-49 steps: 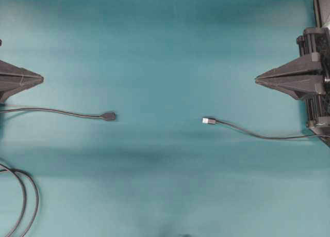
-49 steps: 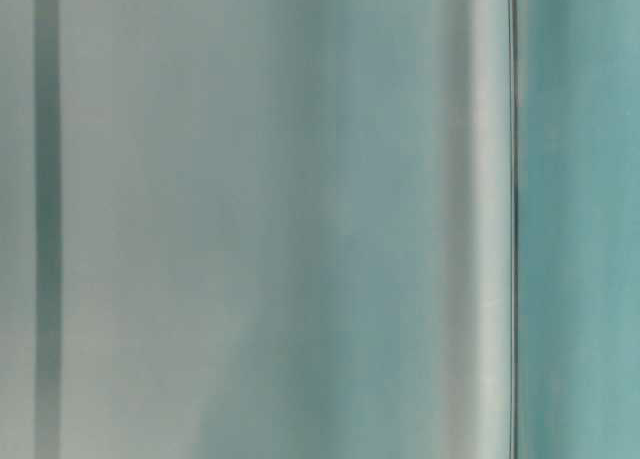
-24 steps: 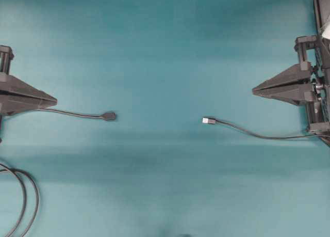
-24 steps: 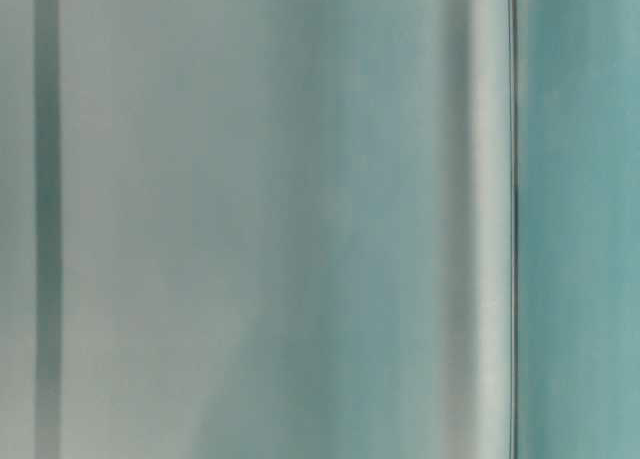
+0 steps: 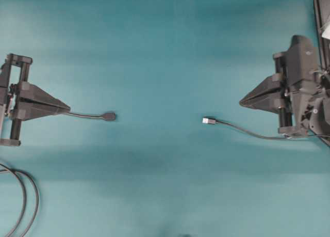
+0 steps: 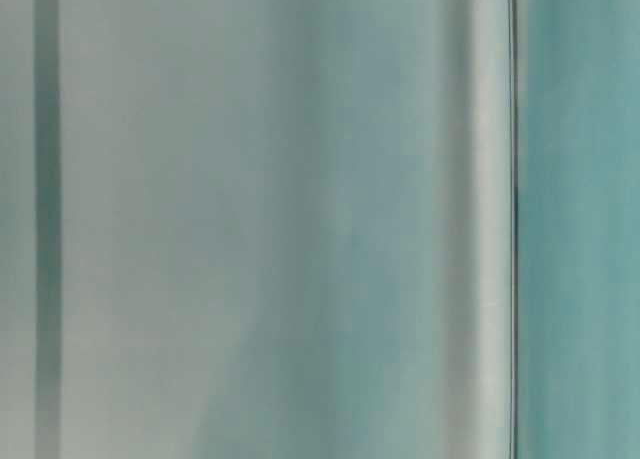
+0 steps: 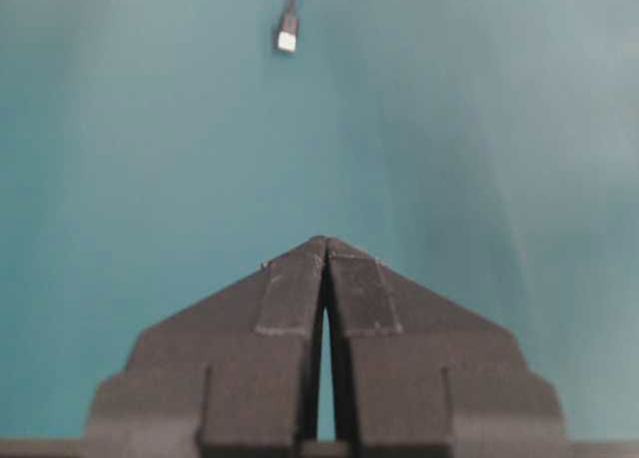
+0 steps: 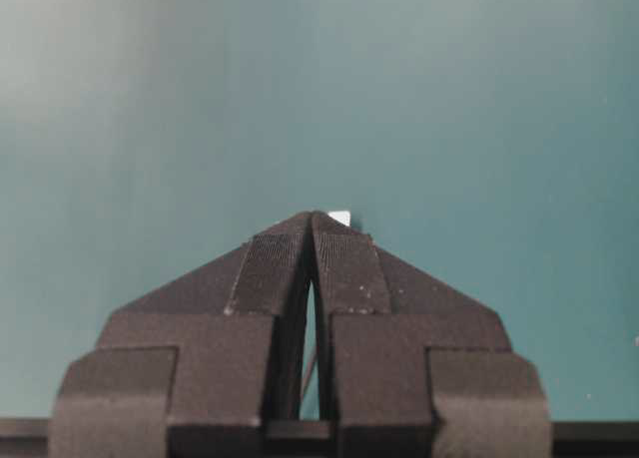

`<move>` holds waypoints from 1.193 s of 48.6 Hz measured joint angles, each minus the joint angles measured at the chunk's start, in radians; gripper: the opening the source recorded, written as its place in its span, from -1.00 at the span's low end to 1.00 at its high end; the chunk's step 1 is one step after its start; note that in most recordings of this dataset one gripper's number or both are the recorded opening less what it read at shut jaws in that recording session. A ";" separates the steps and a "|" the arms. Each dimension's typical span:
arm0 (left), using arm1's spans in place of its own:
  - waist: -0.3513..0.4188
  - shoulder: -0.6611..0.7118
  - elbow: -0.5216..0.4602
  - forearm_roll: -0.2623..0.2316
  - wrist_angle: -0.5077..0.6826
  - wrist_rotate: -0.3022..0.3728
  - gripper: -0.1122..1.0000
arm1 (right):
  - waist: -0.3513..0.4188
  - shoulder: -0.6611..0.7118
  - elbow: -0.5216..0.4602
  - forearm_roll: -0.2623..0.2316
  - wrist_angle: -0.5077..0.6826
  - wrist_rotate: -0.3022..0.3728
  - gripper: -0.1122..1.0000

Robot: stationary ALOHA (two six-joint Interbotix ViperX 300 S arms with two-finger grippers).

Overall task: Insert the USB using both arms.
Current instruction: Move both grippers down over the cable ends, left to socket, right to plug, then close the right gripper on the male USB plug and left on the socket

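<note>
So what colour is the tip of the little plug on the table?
Silvery white, on a short black body. The USB tip shows best in the overhead view.

USB (image 5: 208, 121) right of centre on table (image 5: 154, 51), socket cable end (image 5: 109, 115) left, well apart.

USB (image 5: 206, 121): small plug with a silver-white tip and short black body, lying flat on the teal surface right of centre in the overhead view, tip pointing left. Its thin dark grey cable (image 5: 247, 132) curves rightward toward the right edge. In the left wrist view the plug (image 7: 287, 36) appears near the top edge, left of centre.
</note>
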 measured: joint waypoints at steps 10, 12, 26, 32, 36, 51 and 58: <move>0.002 0.055 0.015 0.000 0.002 0.000 -0.34 | 0.000 0.054 -0.002 0.000 0.006 0.000 -0.79; 0.003 0.071 0.015 0.000 0.002 0.000 -0.25 | 0.000 0.064 -0.002 0.000 0.006 0.000 -0.79; 0.012 0.190 0.017 0.000 -0.035 0.000 0.49 | 0.006 0.163 -0.014 0.000 0.008 0.002 -0.79; 0.014 0.238 0.017 0.000 -0.061 0.000 0.57 | 0.006 0.207 -0.025 0.000 0.008 0.003 -0.79; 0.018 0.273 0.017 0.000 -0.089 0.000 0.56 | 0.006 0.241 -0.032 0.000 0.008 0.003 -0.79; 0.040 0.394 0.017 0.000 -0.169 0.000 0.56 | 0.006 0.390 -0.081 0.000 -0.002 0.003 -0.25; 0.041 0.416 0.015 0.000 -0.179 0.000 0.56 | 0.006 0.457 -0.103 0.000 -0.002 0.003 0.13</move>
